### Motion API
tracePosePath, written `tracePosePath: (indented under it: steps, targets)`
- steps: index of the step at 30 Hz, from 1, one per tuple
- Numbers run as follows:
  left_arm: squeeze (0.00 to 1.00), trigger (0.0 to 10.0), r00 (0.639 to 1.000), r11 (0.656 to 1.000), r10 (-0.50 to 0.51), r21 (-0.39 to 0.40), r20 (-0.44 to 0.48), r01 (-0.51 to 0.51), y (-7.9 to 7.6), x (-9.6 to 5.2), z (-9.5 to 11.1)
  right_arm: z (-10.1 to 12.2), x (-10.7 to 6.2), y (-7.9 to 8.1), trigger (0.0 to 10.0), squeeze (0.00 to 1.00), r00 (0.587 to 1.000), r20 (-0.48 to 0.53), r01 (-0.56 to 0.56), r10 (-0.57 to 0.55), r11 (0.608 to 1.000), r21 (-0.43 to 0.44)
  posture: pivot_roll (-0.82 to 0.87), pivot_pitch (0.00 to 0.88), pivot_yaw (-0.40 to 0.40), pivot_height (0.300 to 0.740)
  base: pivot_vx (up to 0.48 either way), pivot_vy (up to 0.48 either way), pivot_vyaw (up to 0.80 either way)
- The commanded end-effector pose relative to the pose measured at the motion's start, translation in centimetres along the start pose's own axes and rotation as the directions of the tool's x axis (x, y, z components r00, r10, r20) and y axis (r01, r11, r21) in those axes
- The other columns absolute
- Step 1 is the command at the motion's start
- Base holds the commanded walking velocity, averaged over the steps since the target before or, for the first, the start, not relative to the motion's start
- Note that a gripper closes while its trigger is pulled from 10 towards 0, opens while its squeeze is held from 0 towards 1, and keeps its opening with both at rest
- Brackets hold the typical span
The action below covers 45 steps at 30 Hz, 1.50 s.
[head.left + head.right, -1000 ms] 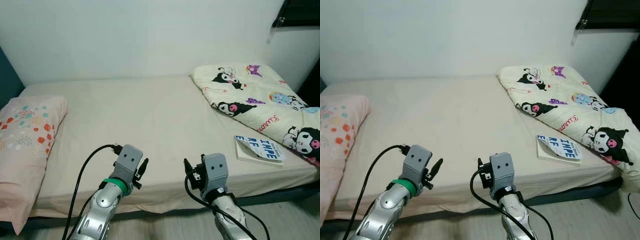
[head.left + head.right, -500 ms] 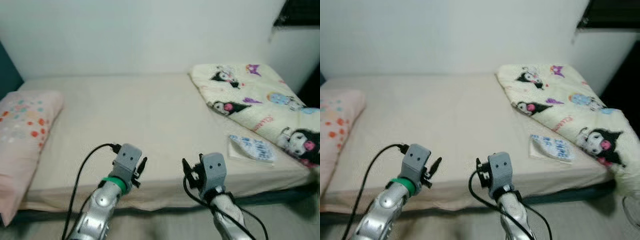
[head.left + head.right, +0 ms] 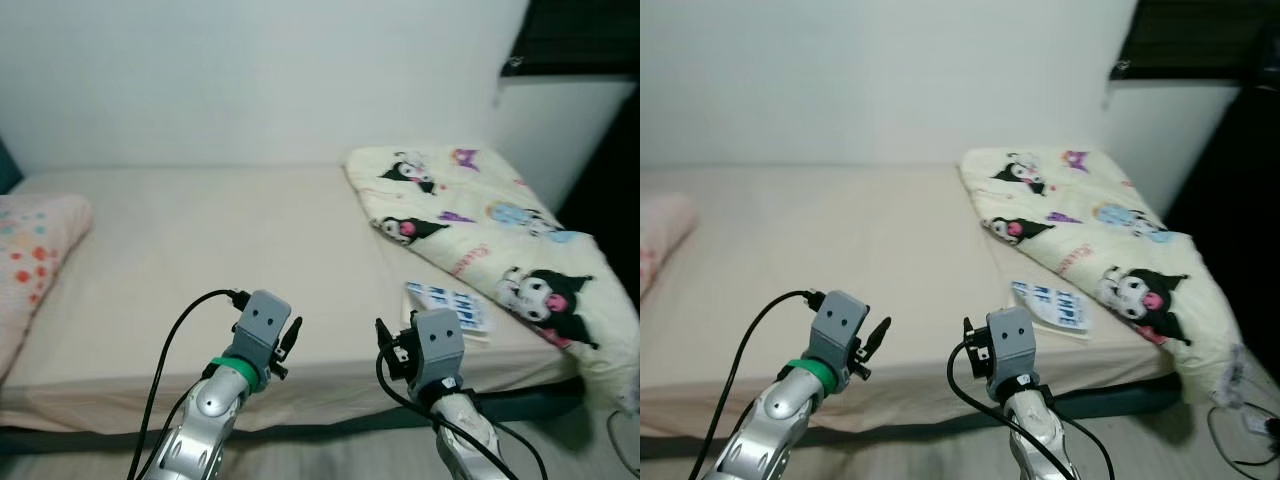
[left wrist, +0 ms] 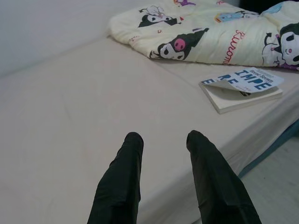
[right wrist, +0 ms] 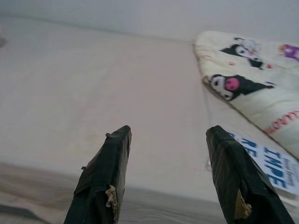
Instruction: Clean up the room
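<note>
Leftmost, a pink pillow with orange dots (image 3: 30, 255) lies at the end of the cream-sheeted bed (image 3: 200, 250). Above the near edge hovers the left gripper (image 4: 161, 140), fingers a little apart, empty. Beside it the right gripper (image 5: 168, 135) is spread wide, also empty. Further right, a white paperback book with blue lettering (image 3: 447, 308) lies on the sheet, just short of the crumpled cream cartoon-print blanket (image 3: 480, 230) at the far end.

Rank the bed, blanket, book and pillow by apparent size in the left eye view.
1. Bed
2. Blanket
3. Pillow, though the picture's edge cuts it off, so its rank against the book is unsure
4. Book
</note>
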<state>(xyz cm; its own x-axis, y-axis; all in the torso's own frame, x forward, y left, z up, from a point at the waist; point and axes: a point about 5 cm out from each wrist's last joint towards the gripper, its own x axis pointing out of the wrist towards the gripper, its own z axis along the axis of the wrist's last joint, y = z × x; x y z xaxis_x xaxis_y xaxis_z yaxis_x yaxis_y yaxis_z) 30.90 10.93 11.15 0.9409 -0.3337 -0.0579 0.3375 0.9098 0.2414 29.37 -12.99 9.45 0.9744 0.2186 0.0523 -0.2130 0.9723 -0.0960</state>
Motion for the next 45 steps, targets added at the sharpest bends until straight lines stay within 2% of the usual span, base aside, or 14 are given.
tracePosePath:
  steps: [1, 13, 27, 37, 45]
  targets:
    - [0.00, 10.0, 0.999, 1.000, 0.011, 0.002, -0.030, -0.011, 0.29, -0.30, -0.75, -0.15, -0.10, 0.36, 10.0, 0.00, 1.000, -0.010, -0.012, 0.012, 1.000, 0.009, -0.12, 0.054, 0.049, 0.715, 0.000, -0.244, 0.00]
    - [0.00, 10.0, 0.999, 1.000, 0.014, 0.003, -0.048, -0.014, 0.26, -0.15, -0.86, -0.17, -0.14, 0.39, 10.0, 0.00, 1.000, -0.011, -0.011, 0.011, 1.000, 0.012, -0.12, 0.058, 0.052, 0.715, 0.000, -0.041, 0.00]
    - [0.00, 10.0, 0.998, 0.999, 0.032, 0.011, -0.054, -0.032, 0.58, -0.10, -0.97, -0.23, -0.22, 0.39, 10.0, 0.00, 1.000, -0.013, -0.009, 0.010, 1.000, 0.014, -0.12, 0.059, 0.053, 0.715, 0.000, -0.430, 0.00]
    - [0.00, 10.0, 0.998, 0.999, 0.034, 0.016, -0.050, -0.033, 0.50, 0.05, -0.81, -0.24, -0.29, 0.49, 10.0, 0.00, 1.000, -0.013, -0.009, 0.009, 1.000, 0.016, -0.12, 0.062, 0.056, 0.715, 0.000, 0.000, 0.00]
    - [0.00, 10.0, 0.998, 0.999, 0.045, 0.030, -0.044, -0.044, 0.72, 0.13, -0.79, -0.22, -0.32, 0.54, 10.0, 0.00, 1.000, -0.013, -0.011, 0.011, 1.000, 0.018, -0.12, 0.063, 0.056, 0.715, 0.440, 0.000, 0.00]
